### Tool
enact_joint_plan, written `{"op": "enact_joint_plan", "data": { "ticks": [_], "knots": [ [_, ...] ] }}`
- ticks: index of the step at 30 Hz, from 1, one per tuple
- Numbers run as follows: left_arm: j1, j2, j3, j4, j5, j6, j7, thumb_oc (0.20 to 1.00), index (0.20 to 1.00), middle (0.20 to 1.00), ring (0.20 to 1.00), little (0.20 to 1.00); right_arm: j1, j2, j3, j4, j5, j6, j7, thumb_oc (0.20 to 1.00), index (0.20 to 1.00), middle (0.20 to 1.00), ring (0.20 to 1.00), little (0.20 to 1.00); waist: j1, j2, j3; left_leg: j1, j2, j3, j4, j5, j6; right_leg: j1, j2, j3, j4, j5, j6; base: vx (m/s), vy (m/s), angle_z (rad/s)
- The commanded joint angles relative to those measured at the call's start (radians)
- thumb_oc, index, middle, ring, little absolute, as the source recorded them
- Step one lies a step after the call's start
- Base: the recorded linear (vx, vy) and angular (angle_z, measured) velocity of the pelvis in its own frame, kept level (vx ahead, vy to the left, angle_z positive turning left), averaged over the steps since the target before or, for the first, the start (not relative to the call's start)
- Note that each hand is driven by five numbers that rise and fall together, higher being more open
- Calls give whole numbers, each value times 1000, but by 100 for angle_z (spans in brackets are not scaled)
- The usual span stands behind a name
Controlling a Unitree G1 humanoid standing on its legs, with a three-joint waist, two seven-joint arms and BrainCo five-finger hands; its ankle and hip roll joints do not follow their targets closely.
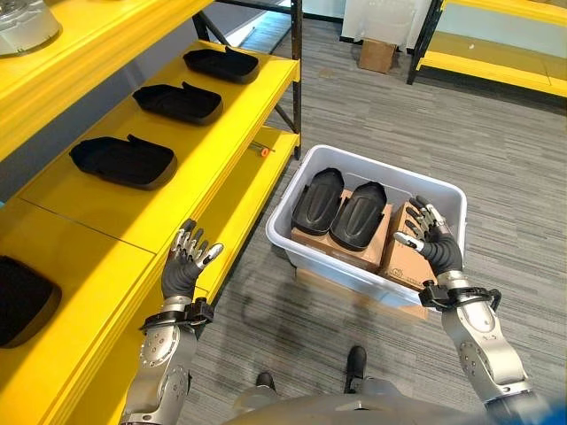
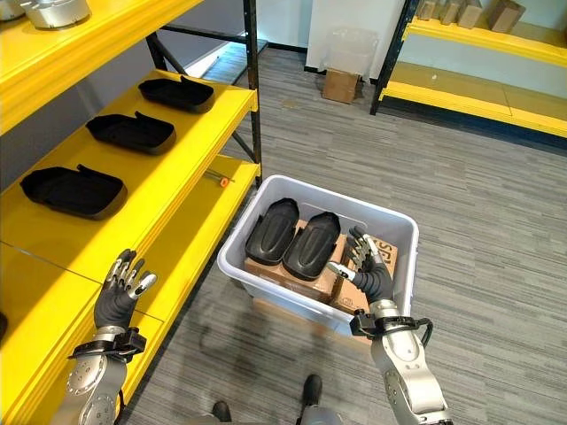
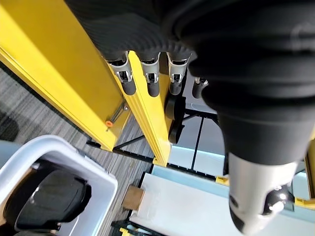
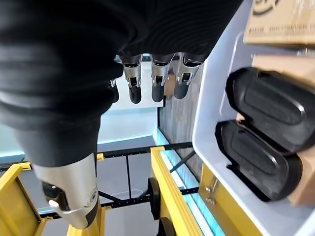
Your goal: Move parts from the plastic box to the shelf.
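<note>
A grey plastic box (image 1: 306, 247) stands on the floor beside the yellow shelf (image 1: 133, 208). Inside it two black oval parts (image 1: 318, 200) (image 1: 358, 215) lie side by side on brown cardboard cartons (image 1: 407, 262). Three more black parts (image 1: 122, 160) (image 1: 178, 103) (image 1: 221, 63) sit in a row on the shelf, and a fourth (image 1: 22, 301) lies at its near left. My right hand (image 1: 434, 237) hovers open over the box's right side, above a carton, holding nothing. My left hand (image 1: 186, 262) is raised open at the shelf's front edge, empty.
A lower yellow shelf board (image 1: 244, 190) with a small orange-tipped object (image 1: 263, 151) runs beside the box. A cardboard box (image 1: 376, 55) sits on the grey carpet further off, near a second yellow rack (image 1: 496, 62). Silver metal parts rest on the upper shelf.
</note>
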Motion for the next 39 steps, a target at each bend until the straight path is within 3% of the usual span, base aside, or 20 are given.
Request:
{"op": "enact_joint_plan", "data": {
  "ticks": [1, 2, 3, 4, 5, 6, 7, 8, 9, 10, 11, 12, 13, 15, 16, 18, 23, 30, 39],
  "knots": [
    [-10, 14, 20, -44, -6, -44, -21, 1000, 1000, 1000, 1000, 1000, -14, -24, -42, -82, 46, -55, 15, 1000, 1000, 1000, 1000, 1000, 14, -26, 69, -191, 54, -121, 403, 37, -34, 47, 15, -31, 89, -159, -17, -127, -222, -2],
    [-15, 15, 12, -41, -6, -44, -19, 1000, 1000, 1000, 1000, 1000, -17, -34, -40, -82, 46, -56, 15, 1000, 1000, 1000, 1000, 1000, 28, -30, 94, -232, 25, -187, 490, 66, -44, 49, 16, -30, 96, -163, -29, -124, -127, -14],
    [-15, 15, 12, -41, -6, -44, -19, 1000, 1000, 1000, 1000, 1000, -17, -34, -40, -82, 46, -56, 15, 1000, 1000, 1000, 1000, 1000, 28, -30, 94, -232, 25, -187, 490, 66, -44, 49, 16, -30, 96, -163, -29, 27, -34, -30],
    [-19, 10, 2, -38, -6, -38, -21, 1000, 1000, 1000, 1000, 1000, -19, -37, -39, -81, 44, -57, 12, 1000, 1000, 1000, 1000, 1000, 27, -41, 101, -265, 27, -252, 341, 57, -31, 43, 11, -28, 82, -171, -16, 50, 15, -20],
    [-19, 10, 2, -38, -6, -38, -21, 1000, 1000, 1000, 1000, 1000, -18, -37, -39, -81, 44, -57, 12, 1000, 1000, 1000, 1000, 1000, 27, -42, 102, -262, 26, -251, 337, 58, -31, 44, 10, -28, 81, -171, -15, 155, 124, -15],
    [-15, 22, 0, -44, -2, -40, -22, 1000, 1000, 1000, 1000, 1000, -17, -39, -41, -72, 45, -63, 8, 1000, 1000, 1000, 1000, 1000, 26, -41, 90, -248, 104, -288, 109, 114, -38, 39, 12, -8, 77, -178, 5, 154, 210, -1],
    [-15, 27, -5, -44, 5, -41, -17, 1000, 1000, 1000, 1000, 1000, -18, -41, -35, -65, 46, -68, 6, 1000, 1000, 1000, 1000, 1000, 33, -32, 91, -265, 141, -331, 15, 188, -53, 38, 6, 4, 81, -185, 13, 149, 209, -14],
    [-16, 27, -5, -44, 5, -41, -16, 1000, 1000, 1000, 1000, 1000, -18, -41, -35, -65, 46, -69, 6, 1000, 1000, 1000, 1000, 1000, 31, -31, 88, -266, 142, -332, 7, 195, -54, 34, 7, 3, 81, -184, 13, 132, 264, -27],
    [-24, 31, -10, -40, 8, -43, -18, 1000, 1000, 1000, 1000, 1000, -18, -52, -35, -62, 44, -69, 7, 1000, 1000, 1000, 1000, 1000, 25, -11, 88, -265, 154, -354, -46, 236, -76, 38, -6, 18, 81, -188, 25, 85, 162, -36],
    [-25, 31, -10, -39, 9, -43, -18, 1000, 1000, 1000, 1000, 1000, -18, -53, -35, -62, 44, -69, 7, 1000, 1000, 1000, 1000, 1000, 26, -10, 89, -263, 155, -353, -51, 238, -77, 38, -5, 18, 81, -188, 25, 178, 354, -44],
    [-28, 24, -17, -21, 0, -44, -27, 1000, 1000, 1000, 1000, 1000, -1, -40, -27, -54, 49, -57, 25, 1000, 1000, 1000, 1000, 1000, 23, 4, 74, -216, 149, -326, -59, 186, -77, 41, -14, 49, 81, -184, 35, 90, 189, -41],
    [-28, 24, -17, -21, 0, -45, -27, 1000, 1000, 1000, 1000, 1000, -1, -40, -27, -54, 49, -57, 25, 1000, 1000, 1000, 1000, 1000, 23, 4, 73, -216, 149, -326, -59, 186, -77, 41, -14, 49, 81, -184, 35, 222, 472, -73],
    [-39, 25, -22, -30, -8, -47, -39, 1000, 1000, 1000, 1000, 1000, 27, -25, -32, -66, 45, -50, 37, 1000, 1000, 1000, 1000, 1000, 11, 16, 68, -221, 119, -291, -17, 158, -73, 51, -59, 46, 84, -163, 56, 192, 398, -83],
    [-34, 45, -16, -29, 6, -53, -52, 1000, 1000, 1000, 1000, 1000, 38, -16, -25, -64, 43, -37, 55, 1000, 1000, 1000, 1000, 1000, 11, 7, 74, -210, 82, -258, 21, 110, -54, 54, -104, 77, 84, -137, 78, 164, 382, -60],
    [-34, 45, -16, -29, 6, -53, -52, 1000, 1000, 1000, 1000, 1000, 38, -15, -25, -64, 43, -37, 55, 1000, 1000, 1000, 1000, 1000, 12, 7, 74, -210, 82, -257, 21, 111, -54, 53, -104, 77, 84, -137, 78, 69, 337, -26],
    [-38, 78, 0, -34, 7, -58, -39, 1000, 1000, 1000, 1000, 1000, 12, 5, 6, -49, 41, -25, 62, 1000, 1000, 1000, 1000, 1000, 11, -6, 83, -208, 51, -193, 55, 64, -30, 23, -149, 107, 79, -97, 107, 34, 307, -37],
    [-48, 103, 17, -26, 11, -60, -20, 1000, 1000, 1000, 1000, 1000, -9, 16, 45, -47, 70, -15, 82, 1000, 1000, 1000, 1000, 1000, 9, -32, 87, -221, 35, -135, 87, 31, -16, -18, -180, 134, 61, -60, 126, 18, 136, -53],
    [-75, 104, -11, -14, 0, -53, -7, 1000, 1000, 1000, 1000, 1000, -9, 0, 52, -48, 83, -14, 71, 1000, 1000, 1000, 1000, 1000, -10, -41, 91, -244, 54, -128, 97, 36, -31, -39, -174, 122, 53, -57, 119, 56, -24, -10],
    [-153, 102, -64, -3, -1, -58, 23, 1000, 1000, 1000, 1000, 1000, -199, 7, 87, 6, 48, -51, -46, 1000, 1000, 1000, 1000, 1000, -14, -22, 133, -276, 105, -114, 15, 111, -65, -125, -125, 119, 50, -58, 104, 15, -75, -9]
  ]
}}
